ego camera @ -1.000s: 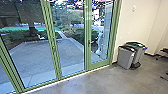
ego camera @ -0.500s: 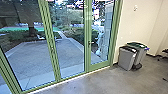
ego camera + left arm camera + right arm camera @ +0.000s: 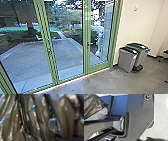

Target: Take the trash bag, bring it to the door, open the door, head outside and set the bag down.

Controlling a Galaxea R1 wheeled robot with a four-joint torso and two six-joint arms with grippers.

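Indoors, floor [image 3: 100, 81] runs to the green-framed door [image 3: 98, 67]; bins [image 3: 126, 61] beyond its right edge. Trash bag [image 3: 43, 119] near my left wrist. Both jaws: can't tell.

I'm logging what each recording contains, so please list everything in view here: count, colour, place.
Trash bag: one, dark and shiny, left of the plate; crumpled dark plastic also close up in the left wrist view
Pale plastic: count unclear, whitish, beside the bag
Glass panels: several, green-framed, ahead
Door handle: one clear, dark, on a green upright
Bins: two, grey, one lid black, one green, by the wall
Wall: cream, right
Floor: grey, indoors
Yard: paved, grey, outside
Bushes: several, green, beyond the paving
Robot's plate: one, dark
Robot's jointed bar: one, grey
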